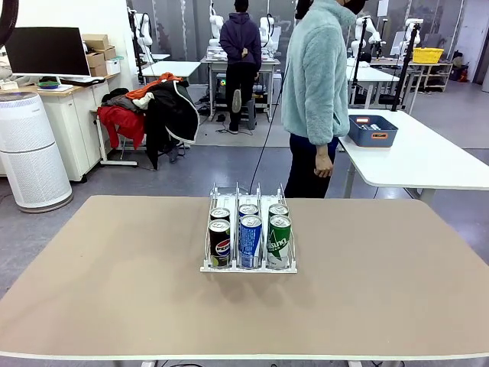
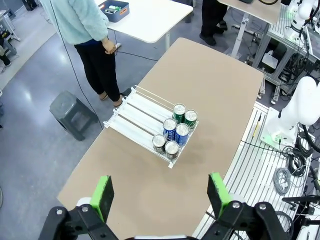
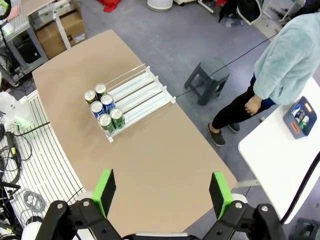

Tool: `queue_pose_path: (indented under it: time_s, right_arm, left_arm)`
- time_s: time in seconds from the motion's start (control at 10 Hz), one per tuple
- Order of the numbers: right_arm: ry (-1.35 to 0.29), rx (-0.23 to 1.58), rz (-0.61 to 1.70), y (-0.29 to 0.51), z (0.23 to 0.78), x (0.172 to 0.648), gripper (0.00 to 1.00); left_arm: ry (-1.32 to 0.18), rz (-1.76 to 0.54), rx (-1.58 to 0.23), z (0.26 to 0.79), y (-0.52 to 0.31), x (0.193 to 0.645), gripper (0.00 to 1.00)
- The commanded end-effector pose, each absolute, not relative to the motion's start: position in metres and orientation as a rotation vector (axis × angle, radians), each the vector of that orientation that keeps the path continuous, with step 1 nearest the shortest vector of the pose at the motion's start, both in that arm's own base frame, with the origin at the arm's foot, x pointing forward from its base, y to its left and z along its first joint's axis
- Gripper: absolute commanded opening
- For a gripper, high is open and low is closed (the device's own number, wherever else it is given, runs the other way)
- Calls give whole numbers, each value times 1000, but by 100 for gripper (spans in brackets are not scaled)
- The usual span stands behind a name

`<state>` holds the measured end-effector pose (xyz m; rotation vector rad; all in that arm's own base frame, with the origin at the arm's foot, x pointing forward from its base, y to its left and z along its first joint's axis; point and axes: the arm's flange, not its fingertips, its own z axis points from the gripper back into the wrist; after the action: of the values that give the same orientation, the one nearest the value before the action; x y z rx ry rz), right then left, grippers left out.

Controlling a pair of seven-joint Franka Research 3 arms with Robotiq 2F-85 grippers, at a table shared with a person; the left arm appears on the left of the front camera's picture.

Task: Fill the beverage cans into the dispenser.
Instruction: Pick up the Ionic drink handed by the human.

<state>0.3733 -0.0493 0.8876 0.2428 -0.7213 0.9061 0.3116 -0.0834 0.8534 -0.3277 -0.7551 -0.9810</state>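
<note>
My left gripper (image 2: 160, 195) hangs high above the table (image 1: 114, 267) with its green pads spread wide and nothing between them. I judge it is kept up there so that the whole work area is free.

In the middle of the table stands the dispenser (image 1: 226, 199), with its three lanes running away from me. Each lane has two cans, one behind the other. The left lane has a black Pepsi can (image 1: 220, 245) in front, the middle lane a blue-and-white Pocari Sweat can (image 1: 250, 241), and the right lane a green can (image 1: 279, 242). All six stand upright and are packed at my end of the rack. I think the lanes let cans slide forward, so the far part of each lane is bare and ready for loading from the back.

My right gripper (image 3: 162, 190) is also high, spread open and empty.

Further right, beyond the far edge, a person (image 1: 315, 76) stands with one hand (image 1: 324, 162) hanging down, beside a white table (image 1: 428, 160) with a dark blue bin (image 1: 372, 130). I cannot tell what is inside the bin.
</note>
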Motion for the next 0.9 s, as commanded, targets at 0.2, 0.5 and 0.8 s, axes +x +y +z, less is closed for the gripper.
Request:
queue_pose_path:
  time_s: [0.2,0.5,0.8]
  right_arm:
    - [-717,266,888,-64,879,376,100]
    - [-698,255,884,-62,880,377,100]
    - [-698,255,884,-62,880,377,100]
  left_arm:
    - [-792,-1012,-282,854,-85,314,100]
    - [-767,-1005,-317,858,-88,308,100]
    - [-767,-1005,-317,858,-88,308,100]
